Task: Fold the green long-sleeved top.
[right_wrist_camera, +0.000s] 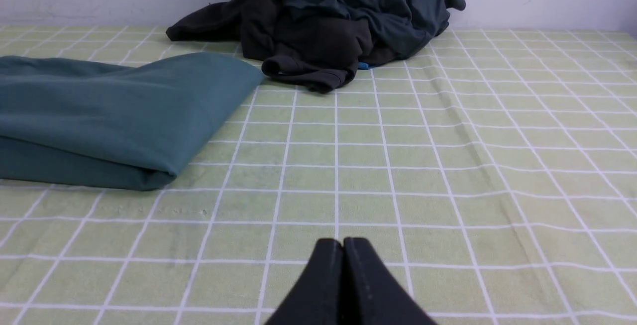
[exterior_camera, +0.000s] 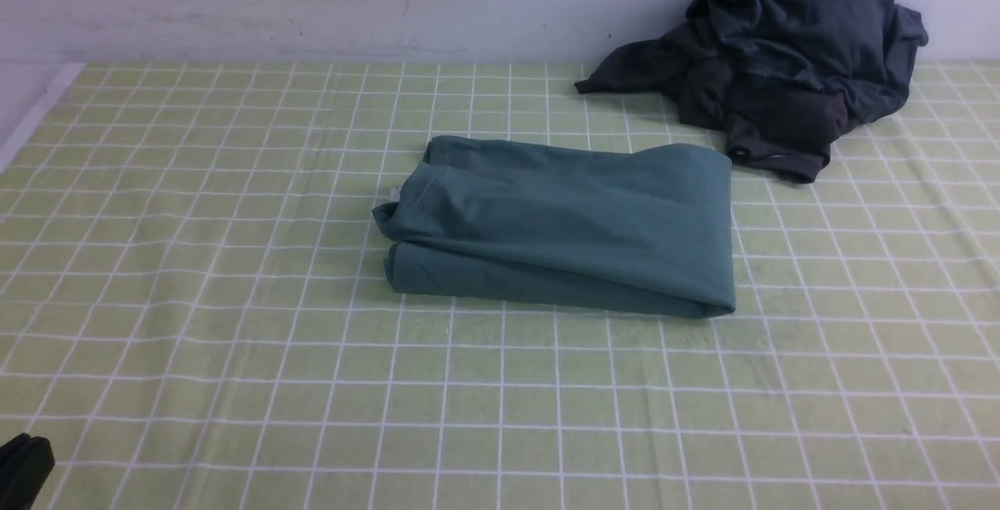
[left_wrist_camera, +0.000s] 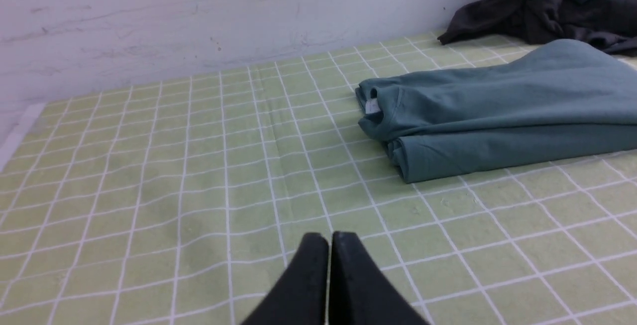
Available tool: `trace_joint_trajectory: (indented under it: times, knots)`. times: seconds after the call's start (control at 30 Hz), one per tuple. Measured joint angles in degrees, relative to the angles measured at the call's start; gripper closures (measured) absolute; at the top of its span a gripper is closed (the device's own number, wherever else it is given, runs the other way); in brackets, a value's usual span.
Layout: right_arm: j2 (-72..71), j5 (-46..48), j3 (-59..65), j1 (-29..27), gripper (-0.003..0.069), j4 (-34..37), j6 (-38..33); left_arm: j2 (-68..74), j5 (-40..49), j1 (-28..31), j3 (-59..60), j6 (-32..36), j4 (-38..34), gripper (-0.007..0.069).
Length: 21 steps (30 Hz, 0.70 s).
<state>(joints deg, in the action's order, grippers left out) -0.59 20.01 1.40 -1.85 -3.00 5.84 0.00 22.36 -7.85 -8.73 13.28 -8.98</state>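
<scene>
Your green long-sleeved top (exterior_camera: pixel 562 225) lies folded, long axis left to right, far of both arms. Left gripper (left_wrist_camera: pixel 329 238) and right gripper (right_wrist_camera: pixel 343 243) rest pressed together, empty, neither clearly nearer.

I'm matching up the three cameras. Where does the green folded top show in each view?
Front view: green long-sleeved top at centre.
Left wrist view: at the right, neck label facing the camera.
Right wrist view: at the left edge.
Shared landmark: dark garment heap against the wall, behind the top.

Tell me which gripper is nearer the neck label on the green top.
Left. The left gripper, shut, sits on the label's side of the green top. The right gripper, shut, sits off the opposite, folded end.
</scene>
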Motion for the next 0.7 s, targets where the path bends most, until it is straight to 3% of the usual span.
trace_joint_trajectory:
  times: [0.37, 0.7]
  knots:
    - [0.0, 0.3, -0.1, 0.0, 0.0673, 0.1, 0.0, -0.6, -5.1, 7.0, 9.6, -1.1, -3.4, 0.0628]
    - [0.0, 0.4, -0.1, 0.0, 0.0673, 0.1, 0.0, -0.7, -0.2, 7.4, 10.0, 1.3, -3.6, 0.0628]
